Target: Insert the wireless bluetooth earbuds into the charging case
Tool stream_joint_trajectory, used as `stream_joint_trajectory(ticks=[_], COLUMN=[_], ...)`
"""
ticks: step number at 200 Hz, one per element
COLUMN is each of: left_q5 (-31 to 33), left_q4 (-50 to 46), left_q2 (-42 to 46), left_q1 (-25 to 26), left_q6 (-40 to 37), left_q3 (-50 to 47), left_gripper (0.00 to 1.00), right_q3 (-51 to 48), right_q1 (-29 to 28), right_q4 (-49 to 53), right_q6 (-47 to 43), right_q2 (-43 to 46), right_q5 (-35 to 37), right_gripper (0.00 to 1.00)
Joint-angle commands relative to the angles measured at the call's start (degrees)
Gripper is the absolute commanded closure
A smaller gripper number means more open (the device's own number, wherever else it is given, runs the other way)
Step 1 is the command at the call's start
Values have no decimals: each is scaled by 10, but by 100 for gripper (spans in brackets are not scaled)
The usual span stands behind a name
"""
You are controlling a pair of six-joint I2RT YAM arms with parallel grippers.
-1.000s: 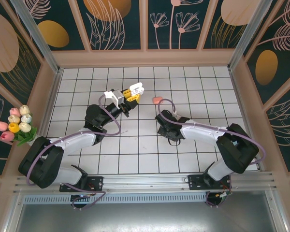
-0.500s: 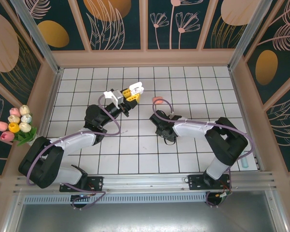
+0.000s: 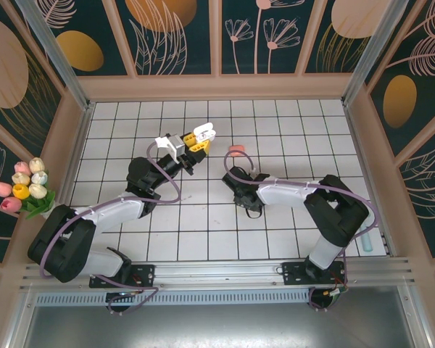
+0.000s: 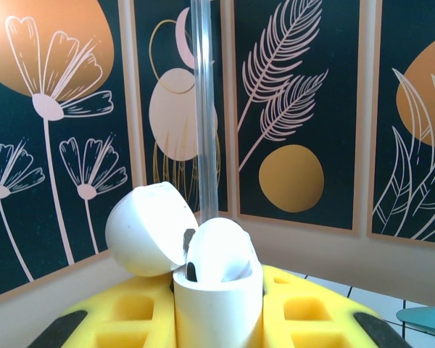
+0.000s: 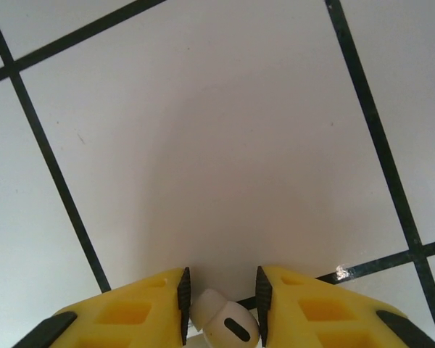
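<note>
My left gripper (image 3: 200, 139) is shut on the white charging case (image 4: 217, 304) and holds it upright above the tiles. The case's lid (image 4: 148, 228) is swung open to the left, and a white earbud (image 4: 219, 250) sits in its mouth. My right gripper (image 5: 221, 304) points straight down at the tiled floor (image 5: 203, 145), its black pads (image 5: 183, 304) still part open around a second white earbud (image 5: 221, 328). From above, the right gripper (image 3: 237, 183) is low over the middle tiles, to the right of the case (image 3: 205, 133).
A salmon-pink object (image 3: 236, 150) lies on the tiles just beyond the right gripper. A teal item (image 3: 367, 243) lies near the right wall. Artificial tulips (image 3: 25, 185) stand inside, against the left wall. Walls enclose the floor on three sides.
The right arm has shifted left and folded in over the middle tiles, and its jaws have narrowed around the white earbud. The left arm and the case have not moved.
</note>
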State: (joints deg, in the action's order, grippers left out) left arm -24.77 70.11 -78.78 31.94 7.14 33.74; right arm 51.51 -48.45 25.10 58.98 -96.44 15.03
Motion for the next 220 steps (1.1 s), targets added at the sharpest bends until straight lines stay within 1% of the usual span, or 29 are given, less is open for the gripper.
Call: stream_joint_trajectory(ticks=[1, 21, 51, 78, 87, 101, 113, 125, 137, 146, 164, 184, 200, 220], left_q5=[7, 6, 7, 7, 6, 6, 6, 6, 7, 8, 9, 9, 10, 10], left_q4=[28, 27, 25, 25, 24, 24, 25, 26, 27, 28, 28, 31, 34, 36], left_q2=[1, 2, 6, 9, 8, 8, 8, 8, 7, 7, 6, 3, 1, 0], left_q1=[4, 4, 4, 3, 4, 4, 4, 4, 4, 4, 4, 4, 4, 4], left_q6=[2, 2, 2, 2, 2, 3, 4, 5, 5, 4, 4, 5, 7, 7], left_q3=[1, 1, 1, 1, 1, 1, 1, 1, 1, 1, 2, 4, 4, 5], left_gripper=[100, 100, 100, 100, 100, 100, 100, 100, 100, 100, 100, 100, 100, 100], right_q3=[1, 16, 44, 49, 49, 50, 54, 58, 62, 61, 52, 33, 27, 26], right_q1=[-8, -8, -16, -16, -14, -12, -10, -7, -3, -1, 5, 2, -2, -3], right_q4=[-9, -11, 3, 18, 21, 26, 25, 25, 18, 12, 12, 3, 16, 24], right_q6=[-48, -122, -276, -361, -379, -384, -370, -338, -289, -234, -102, 10, 69, 106], right_q2=[-31, -42, -56, -61, -61, -62, -56, -46, -32, -17, 5, 19, 19, 8], right_q5=[-43, -51, -44, -40, -44, -46, -49, -51, -56, -56, -51, -41, -17, -22], right_gripper=[67, 68, 70, 69, 67, 56, 50, 47, 45, 44, 43, 43, 43, 43])
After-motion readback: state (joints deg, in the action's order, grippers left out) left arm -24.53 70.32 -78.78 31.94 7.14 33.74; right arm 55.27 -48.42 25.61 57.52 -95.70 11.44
